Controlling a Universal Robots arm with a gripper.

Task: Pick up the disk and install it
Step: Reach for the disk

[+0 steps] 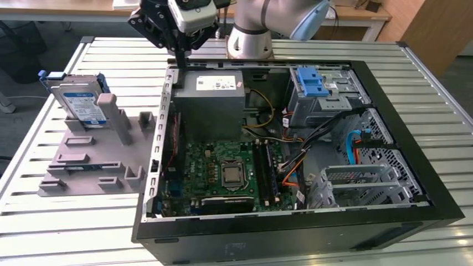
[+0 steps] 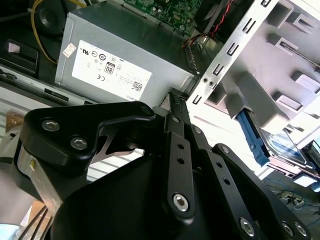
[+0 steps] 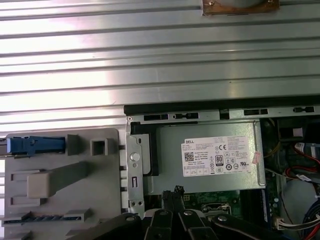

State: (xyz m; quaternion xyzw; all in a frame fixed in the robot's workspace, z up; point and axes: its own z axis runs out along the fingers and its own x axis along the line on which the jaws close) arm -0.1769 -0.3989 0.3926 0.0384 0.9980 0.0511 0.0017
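Silver disk [image 1: 80,105] standing in grey rack [image 1: 88,166]; end effector [image 1: 181,55] well apart.

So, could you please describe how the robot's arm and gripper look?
The arm is silver-grey metal tubing with pale blue joint caps. The gripper is black, built of bolted link bars with silver screw heads, and a silver-grey box sits at the wrist.

Slatted metal table [image 1: 74,221], wooden desk [image 1: 59,6] behind

Wrist views close over power supply [image 3: 215,157]
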